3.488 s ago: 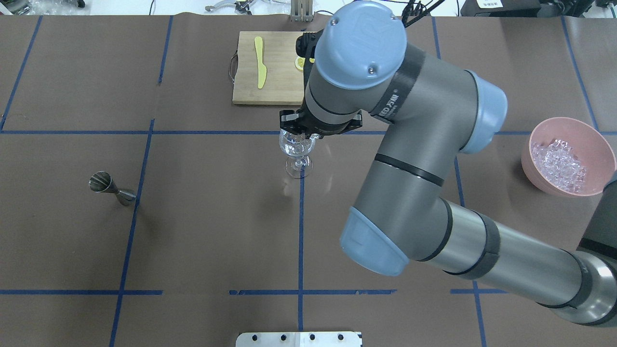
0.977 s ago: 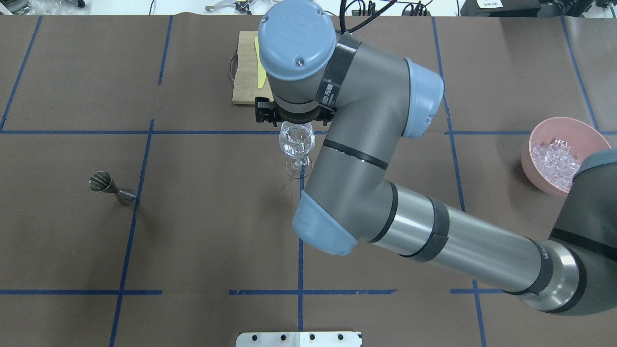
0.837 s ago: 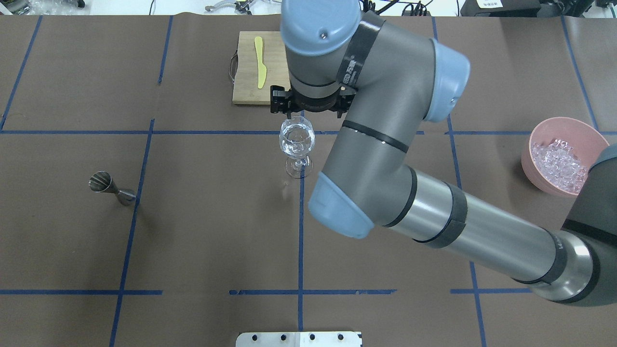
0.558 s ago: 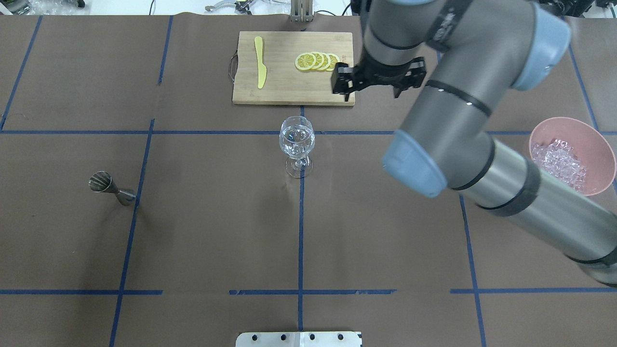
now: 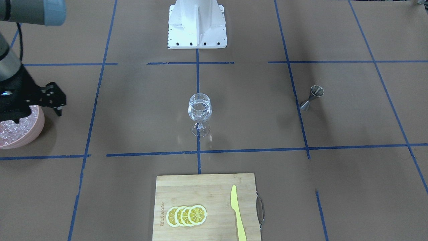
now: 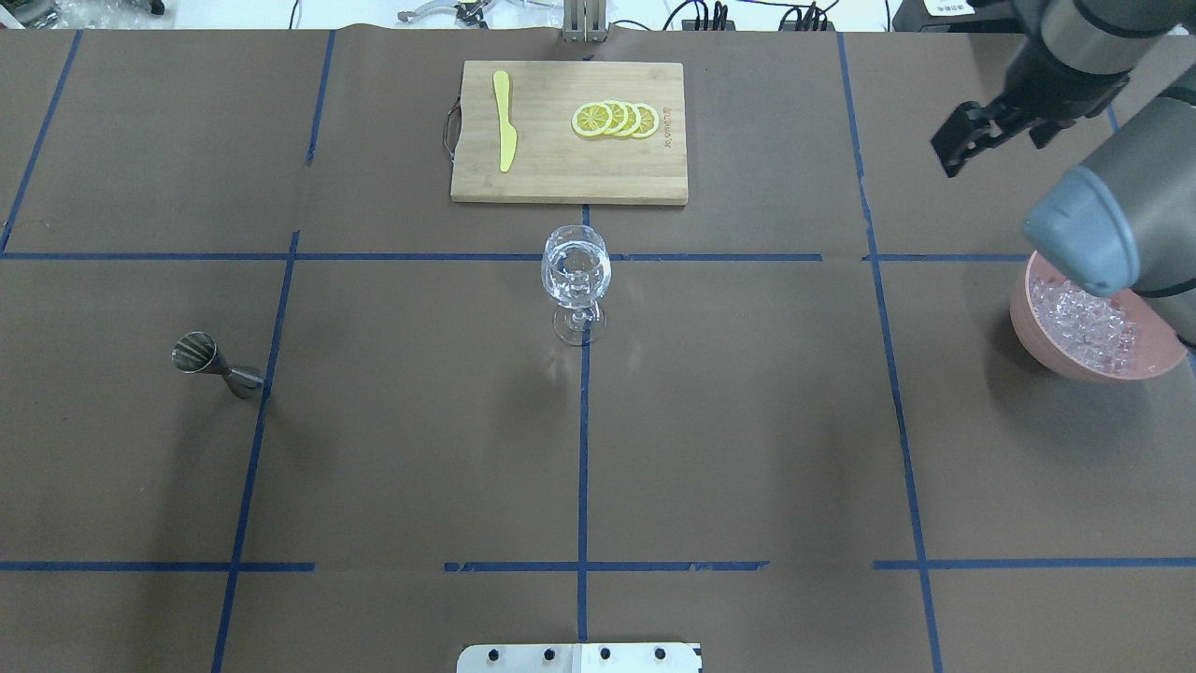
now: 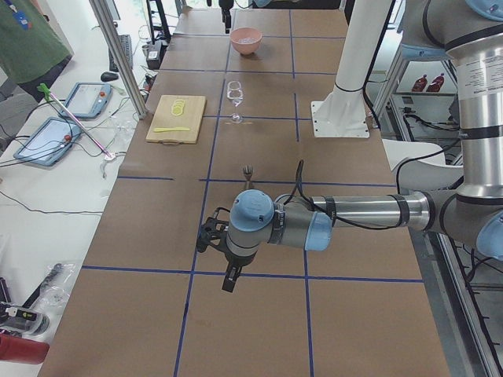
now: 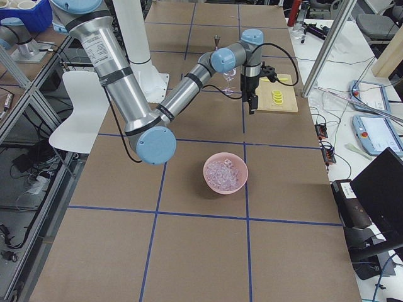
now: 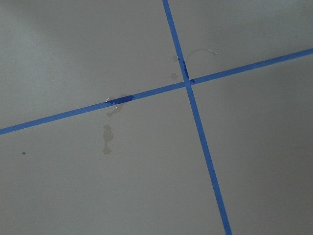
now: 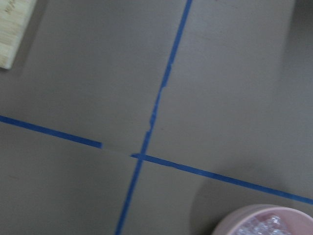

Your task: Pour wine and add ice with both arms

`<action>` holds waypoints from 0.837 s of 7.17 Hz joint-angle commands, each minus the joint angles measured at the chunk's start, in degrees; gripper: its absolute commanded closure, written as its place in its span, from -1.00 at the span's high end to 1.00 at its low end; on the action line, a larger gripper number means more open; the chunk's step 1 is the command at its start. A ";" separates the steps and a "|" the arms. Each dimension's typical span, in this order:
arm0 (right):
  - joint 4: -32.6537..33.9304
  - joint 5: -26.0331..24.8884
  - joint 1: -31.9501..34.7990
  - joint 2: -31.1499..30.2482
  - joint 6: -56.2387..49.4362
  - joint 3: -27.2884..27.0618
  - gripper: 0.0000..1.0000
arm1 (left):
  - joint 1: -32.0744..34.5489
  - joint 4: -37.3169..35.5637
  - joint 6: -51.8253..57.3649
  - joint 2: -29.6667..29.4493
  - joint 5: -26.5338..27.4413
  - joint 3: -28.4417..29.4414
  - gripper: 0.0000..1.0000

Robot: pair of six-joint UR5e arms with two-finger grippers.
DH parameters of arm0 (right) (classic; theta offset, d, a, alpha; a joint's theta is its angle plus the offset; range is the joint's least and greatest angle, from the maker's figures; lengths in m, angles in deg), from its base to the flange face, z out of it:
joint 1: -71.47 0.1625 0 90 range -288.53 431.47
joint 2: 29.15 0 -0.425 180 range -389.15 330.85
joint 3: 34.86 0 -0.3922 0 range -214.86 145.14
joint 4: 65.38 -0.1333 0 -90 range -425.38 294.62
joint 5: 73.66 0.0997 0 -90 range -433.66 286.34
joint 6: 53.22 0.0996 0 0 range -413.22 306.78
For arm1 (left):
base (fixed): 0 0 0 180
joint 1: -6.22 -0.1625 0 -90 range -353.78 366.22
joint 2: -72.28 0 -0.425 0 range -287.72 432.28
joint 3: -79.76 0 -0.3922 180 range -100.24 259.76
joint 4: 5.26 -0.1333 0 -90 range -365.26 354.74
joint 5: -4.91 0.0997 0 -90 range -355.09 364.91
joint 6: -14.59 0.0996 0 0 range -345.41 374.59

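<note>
Right at the robot's edge of the table [image 6: 747, 449] sits the white pedestal base [image 6: 579, 657]. Toward the table's left end, the left arm [image 7: 361, 210] stretches out low and level. Its left gripper [image 7: 218, 261] points down over a crossing of blue tape [image 9: 188, 81]. It shows only in the side view, its fingers parted.

Further in, a small metal jigger [image 6: 217, 365] stands upright on the left half, well apart from everything else. On the robot's right, a pink bowl [image 6: 1023, 327] holds the ice [image 6: 1089, 322], small clear chunks heaped inside it. At the middle of the table the wine glass [image 6: 576, 280] stands upright on a line of tape. Something clear and glinting sits in its bowl; whether that is ice or liquid I cannot tell.

The right arm [image 6: 1140, 178] rises over the pink bowl. Beyond it, the right gripper [image 6: 995, 140] hangs in the air above bare table near the bowl, fingers [image 6: 955, 148] spread apart and holding nothing. Its wrist camera catches just the bowl's rim in a lower corner.

Farthest out lies a wooden cutting board [image 6: 561, 173]. A yellow knife [image 6: 505, 121] lies on one side of it and a row of overlapping lemon slices [image 6: 617, 120] on the other.
</note>
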State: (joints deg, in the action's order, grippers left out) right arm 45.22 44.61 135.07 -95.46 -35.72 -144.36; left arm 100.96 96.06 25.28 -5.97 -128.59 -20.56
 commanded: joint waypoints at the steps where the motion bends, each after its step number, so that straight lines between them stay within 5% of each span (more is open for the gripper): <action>1: -0.57 1.69 7.74 -11.25 -15.07 -0.28 1.00 | 0.00 -0.86 -0.24 0.03 -0.27 -0.23 1.00; 3: -4.66 7.49 16.34 -26.07 -17.15 -0.02 1.00 | 0.09 -1.91 -0.24 0.12 -2.98 -0.40 1.00; 4: -15.92 8.20 18.65 -31.64 -17.15 1.46 1.00 | 0.18 -2.09 -0.24 0.12 -3.08 -0.40 1.00; 6: -19.29 10.12 19.38 -36.07 -17.15 1.74 1.00 | 0.09 -3.40 -0.24 0.12 -3.08 -0.14 1.00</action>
State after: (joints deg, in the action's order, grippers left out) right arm 28.52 53.26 153.73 -128.34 -52.85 -142.88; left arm 101.10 93.70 25.05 -5.85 -131.58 -20.89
